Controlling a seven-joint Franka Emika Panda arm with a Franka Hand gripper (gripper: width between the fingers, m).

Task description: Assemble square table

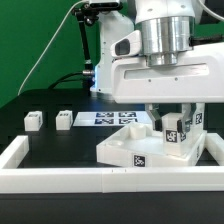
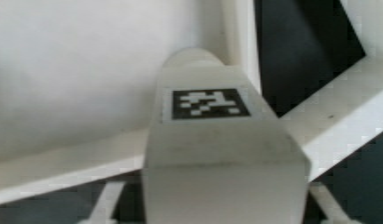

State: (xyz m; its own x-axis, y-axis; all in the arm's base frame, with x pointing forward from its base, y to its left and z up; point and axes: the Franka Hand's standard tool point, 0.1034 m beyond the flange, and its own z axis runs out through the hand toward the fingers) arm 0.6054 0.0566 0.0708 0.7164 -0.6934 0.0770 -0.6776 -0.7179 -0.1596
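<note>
The two-finger gripper (image 1: 172,115) is clamping a small white tagged plastic leg (image 1: 172,131) upright, long axis vertical, directly above the white square tray-like plastic tabletop (image 1: 128,150), which is sitting lower right of centre in the exterior view.

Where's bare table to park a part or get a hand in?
Free: black table between the two loose legs, front border wall and square top. Crowded: exterior view's right, where the jaws hold a leg at the top.
</note>
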